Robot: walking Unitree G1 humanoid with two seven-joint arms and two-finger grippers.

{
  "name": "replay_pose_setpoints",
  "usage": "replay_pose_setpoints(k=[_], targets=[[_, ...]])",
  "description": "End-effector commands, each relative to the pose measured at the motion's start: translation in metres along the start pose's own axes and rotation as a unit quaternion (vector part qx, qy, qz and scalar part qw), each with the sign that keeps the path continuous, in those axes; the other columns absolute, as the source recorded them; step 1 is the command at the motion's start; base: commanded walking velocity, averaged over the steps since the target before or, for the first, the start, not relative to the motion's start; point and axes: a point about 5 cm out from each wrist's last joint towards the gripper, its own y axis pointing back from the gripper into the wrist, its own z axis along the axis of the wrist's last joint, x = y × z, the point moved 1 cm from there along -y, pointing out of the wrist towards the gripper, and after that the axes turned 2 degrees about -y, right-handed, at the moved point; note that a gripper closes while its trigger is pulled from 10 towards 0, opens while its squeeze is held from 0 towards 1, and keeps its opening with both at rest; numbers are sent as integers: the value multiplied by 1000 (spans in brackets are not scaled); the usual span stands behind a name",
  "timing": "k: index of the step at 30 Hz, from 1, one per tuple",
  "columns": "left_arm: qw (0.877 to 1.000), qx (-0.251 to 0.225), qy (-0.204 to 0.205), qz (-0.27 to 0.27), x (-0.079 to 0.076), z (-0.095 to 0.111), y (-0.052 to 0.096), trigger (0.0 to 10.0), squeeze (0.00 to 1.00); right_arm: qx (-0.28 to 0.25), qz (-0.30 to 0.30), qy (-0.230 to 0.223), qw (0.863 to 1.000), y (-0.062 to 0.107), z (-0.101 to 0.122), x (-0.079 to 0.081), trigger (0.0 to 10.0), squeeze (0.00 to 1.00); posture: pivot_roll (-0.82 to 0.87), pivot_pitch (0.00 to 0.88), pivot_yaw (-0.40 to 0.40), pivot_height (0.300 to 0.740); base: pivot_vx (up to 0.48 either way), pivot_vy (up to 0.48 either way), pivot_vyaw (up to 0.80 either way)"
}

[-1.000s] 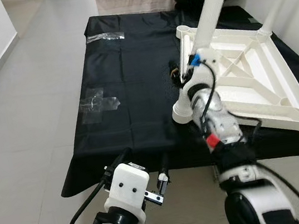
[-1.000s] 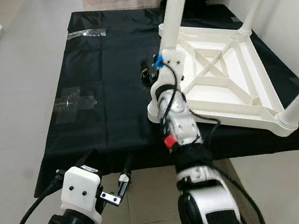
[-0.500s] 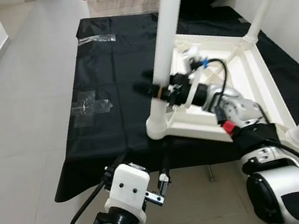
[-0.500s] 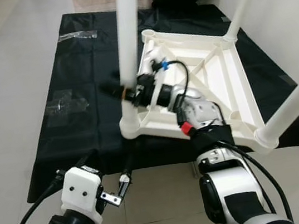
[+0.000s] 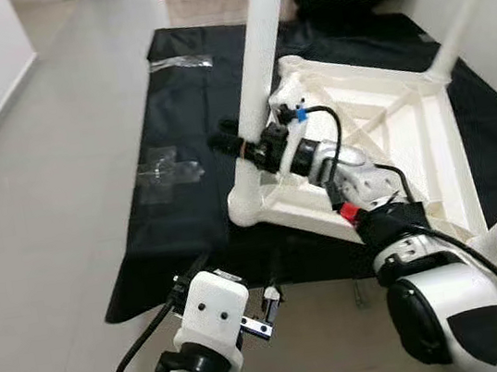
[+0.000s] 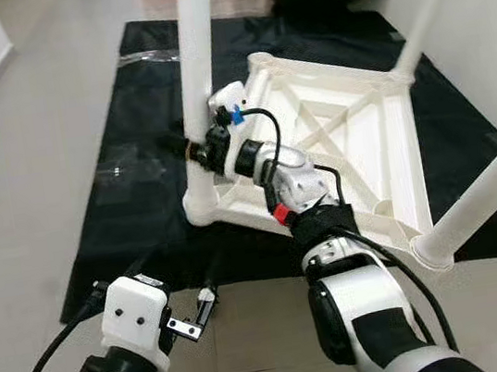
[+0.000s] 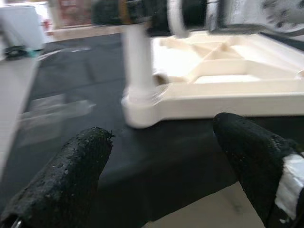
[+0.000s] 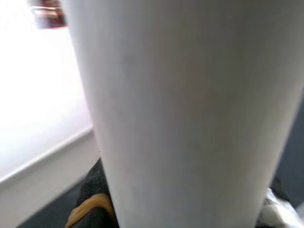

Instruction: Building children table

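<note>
Operator, note the colours. The upturned table frame (image 5: 382, 142) and its legs (image 5: 260, 63) are plain white. The sheet (image 5: 174, 122) beneath it is solid black, carrying clear tape patches (image 5: 167, 172). The floor (image 5: 49, 225) is pale grey tile. Your right gripper (image 5: 241, 146) has black fingers with an orange-yellow band; the arm behind it is silver with a blue clip (image 5: 300, 114) and a red tag (image 5: 349, 213). Your left gripper (image 7: 161, 166) has black textured fingers; its housing (image 5: 213, 315) is white.
</note>
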Motion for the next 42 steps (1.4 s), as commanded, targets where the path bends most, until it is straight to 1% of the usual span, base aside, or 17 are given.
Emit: replay_pose_setpoints(k=[1, 3, 4, 5, 11, 14, 15, 22, 23, 25, 28, 29, 32, 35, 37, 39, 42], targets=[[1000, 7, 2, -6, -3, -4, 0, 10000, 0, 25, -191, 3, 981, 20, -13, -39, 0, 0, 164, 96, -108, 740, 0, 0, 0], [1000, 7, 3, -9, -5, -4, 0, 10000, 0, 35, -347, 10, 937, 44, -25, -56, 0, 0, 168, 98, -110, 740, 0, 0, 0], [1000, 7, 3, -9, -5, -4, 0, 10000, 0, 35, -347, 10, 937, 44, -25, -56, 0, 0, 168, 98, -110, 740, 0, 0, 0], [1000, 6, 3, -9, -5, -3, 0, 10000, 0, 38, -395, 0, 918, 55, -30, -56, 0, 0, 170, 99, -108, 740, 0, 0, 0], [1000, 7, 2, -8, -3, -3, 0, 10000, 0, 42, -424, -25, 904, 60, -38, -38, 0, 0, 166, 102, -106, 740, 0, 0, 0], [1000, 7, 3, -9, -4, -4, 0, 10000, 0, -2, -332, -78, 940, 35, -34, -5, 10000, 0, 165, 104, -105, 740, 0, 0, 0], [1000, 7, 3, -10, -4, -4, 0, 10000, 0, -19, -298, -85, 951, 30, -29, 3, 10000, 1000, 164, 105, -106, 740, 0, 0, 0], [1000, 7, 2, -9, -4, -4, -1, 10000, 0, -50, -272, -52, 959, 29, -15, 1, 10000, 1000, 165, 107, -109, 740, 0, 0, 0], [1000, 7, 1, -10, -4, -4, 0, 10000, 0, -56, -251, -58, 965, 28, -11, 0, 10000, 0, 168, 107, -107, 740, 0, 0, 0], [1000, 7, -1, -8, -3, -4, -1, 10000, 0, -73, -142, -79, 984, 23, 0, -2, 10000, 0, 169, 108, -111, 740, 0, 0, 0], [1000, 8, 0, -6, -2, -4, 0, 10000, 0, -79, -78, -81, 991, 23, 5, -1, 10000, 0, 160, 109, -108, 740, 0, 0, 0], [1000, 9, 1, -6, -1, -4, 0, 10000, 0, -57, 59, -97, 992, 25, 6, 2, 10000, 0, 162, 110, -108, 740, 0, 0, 0], [1000, 9, 2, -6, -1, -4, 1, 10000, 0, -45, 107, -105, 988, 27, 5, 4, 10000, 0, 162, 110, -108, 740, 0, 0, 0], [1000, 8, 1, -7, -1, -4, 0, 10000, 0, -10, 226, -132, 965, 35, 2, 14, 10000, 0, 169, 111, -106, 740, 0, 0, 0], [1000, 8, 0, -6, 0, -4, 0, 10000, 0, 23, 338, -136, 931, 46, -2, 25, 10000, 0, 173, 112, -106, 740, 0, 0, 0], [1000, 8, 0, -6, 0, -4, 0, 10000, 0, 23, 338, -136, 931, 46, -2, 25, 10000, 0, 173, 112, -106, 740, 0, 0, 0], [1000, 8, -3, -5, 0, -3, 0, 10000, 0, 56, 423, -114, 897, 50, -8, 37, 10000, 0, 177, 113, -107, 740, 0, 0, 0]])
